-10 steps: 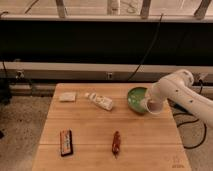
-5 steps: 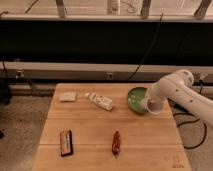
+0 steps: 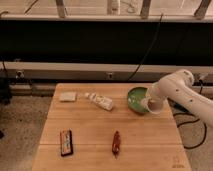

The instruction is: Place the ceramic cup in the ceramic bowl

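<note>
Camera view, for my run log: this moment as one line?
end effector: at bowl's right edge | ceramic cup: beside ceramic bowl, not inside | placement pending

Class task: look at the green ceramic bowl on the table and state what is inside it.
The ceramic bowl shows only green interior on its visible left side. The ceramic cup sits over its right rim at the pincer, and the arm covers that part, so nothing there can be confirmed.

The gripper, at the end of a white arm, is at the white ceramic cup. Touching the cup on its left is the glossy green ceramic bowl. Further left lie a white tube and a pale beige block. Below and left of the gripper, on the light wooden table, sit a reddish-brown stick and a dark bar with orange markings.
</note>
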